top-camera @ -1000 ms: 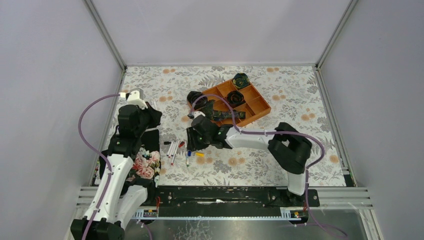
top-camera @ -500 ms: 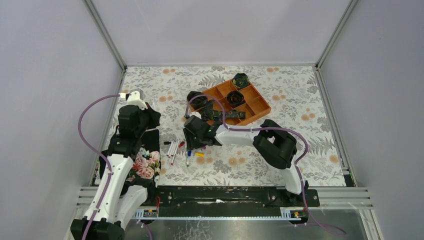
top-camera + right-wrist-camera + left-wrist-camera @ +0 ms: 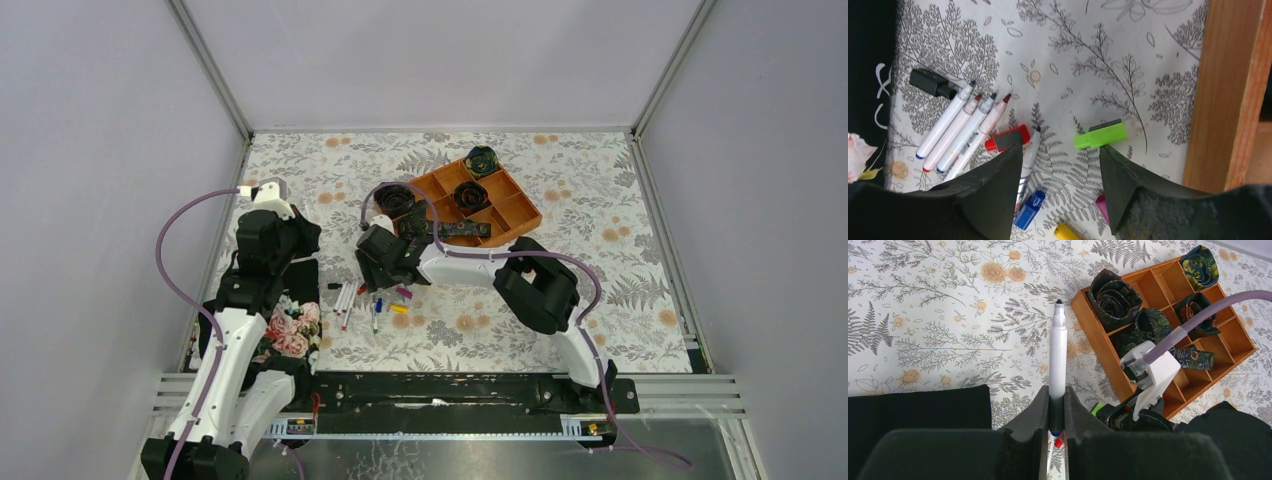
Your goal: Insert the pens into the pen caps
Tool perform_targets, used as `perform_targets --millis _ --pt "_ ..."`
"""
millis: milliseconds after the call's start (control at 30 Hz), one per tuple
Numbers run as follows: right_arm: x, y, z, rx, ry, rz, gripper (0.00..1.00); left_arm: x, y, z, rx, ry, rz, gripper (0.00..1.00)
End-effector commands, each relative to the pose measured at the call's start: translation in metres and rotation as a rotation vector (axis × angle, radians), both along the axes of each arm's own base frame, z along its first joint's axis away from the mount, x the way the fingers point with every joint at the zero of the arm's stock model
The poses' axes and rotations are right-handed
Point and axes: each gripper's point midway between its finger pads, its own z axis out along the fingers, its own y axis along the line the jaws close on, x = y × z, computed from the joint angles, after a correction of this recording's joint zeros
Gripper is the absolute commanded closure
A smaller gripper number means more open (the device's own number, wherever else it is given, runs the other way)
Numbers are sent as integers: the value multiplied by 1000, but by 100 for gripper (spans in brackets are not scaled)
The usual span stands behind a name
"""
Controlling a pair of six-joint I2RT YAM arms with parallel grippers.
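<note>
— What has the left gripper (image 3: 1057, 401) got?
— It is pinching a white pen (image 3: 1058, 347) by the lower barrel. The pen sticks straight out past the fingertips, its black tip farthest from the wrist.
— And the right gripper (image 3: 1060, 155)?
— It is part open and holding nothing, low over the floral tablecloth (image 3: 1073, 50). A neon green cap (image 3: 1099, 135) lies just beyond the fingertip on the wooden tray (image 3: 1228, 90) side. A red cap (image 3: 1007, 139) sits right at the other fingertip.
— Is anything inside the gap?
— A loose pen (image 3: 1029, 152) runs into it beside the red cap. Nearer the wrist lie a blue cap (image 3: 1029, 209) and a yellow cap (image 3: 1066, 231). A magenta cap (image 3: 1100, 202) is half hidden behind the tray-side finger.
— Where are the other pens?
— A row of four pens (image 3: 955, 135) lies side by side out past the red-cap finger, tips pointing toward a black cap (image 3: 933, 82).
</note>
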Motion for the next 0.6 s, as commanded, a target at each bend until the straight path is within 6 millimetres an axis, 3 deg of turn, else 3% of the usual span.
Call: perform_targets --millis 0,200,433,567 --pt "9 -3 -11 -81 -37 11 36 2 6 7 23 -28 15 100" --pt "20 0 -15 -134 -63 20 37 1 5 6 21 -27 12 100" --pt "35 -18 -18 -267 -106 -34 42 1 5 8 19 -31 12 100" --pt "38 -17 -23 -276 -93 -44 43 0 5 8 18 -33 12 100"
